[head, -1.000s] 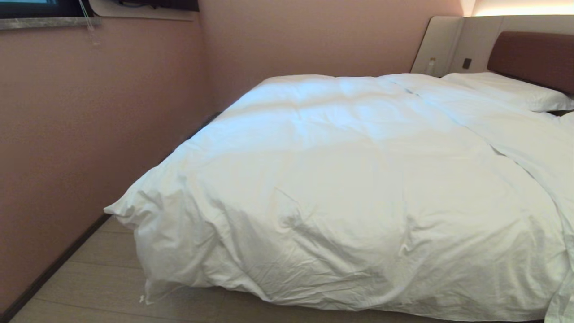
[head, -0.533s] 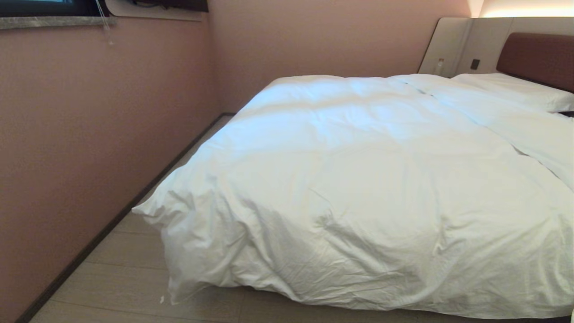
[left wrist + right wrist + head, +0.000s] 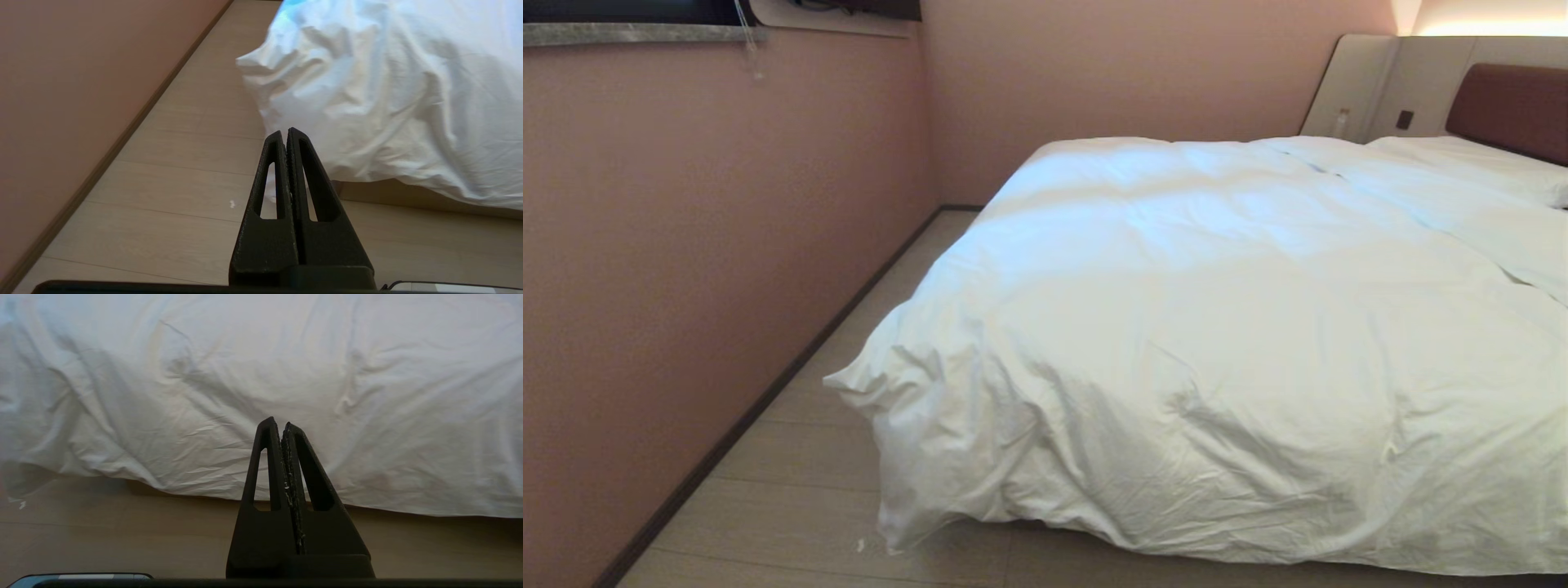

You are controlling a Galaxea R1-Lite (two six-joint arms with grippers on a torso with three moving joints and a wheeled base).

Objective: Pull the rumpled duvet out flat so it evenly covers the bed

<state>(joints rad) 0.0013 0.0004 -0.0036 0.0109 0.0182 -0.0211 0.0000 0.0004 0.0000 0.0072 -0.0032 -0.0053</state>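
While the duvet (image 3: 1225, 343) already spreads over most of the bed (image 3: 1507, 102), filling the centre and right of the head view, its near edge hangs crumpled over the foot, and one corner (image 3: 866, 388) juts out at lower left above the floor (image 3: 792, 506). A pillow (image 3: 1486, 163) lies at upper right under the headboard. Neither arm shows in the head view. In the wrist views the left pincer (image 3: 287, 134) points toward that bunched corner and the right pincer (image 3: 280, 426) faces the hanging edge; both have their fingers pressed together, holding nothing. I judge this the approach step: next, a pincer must part, reach the corner and take hold before pulling it flat.
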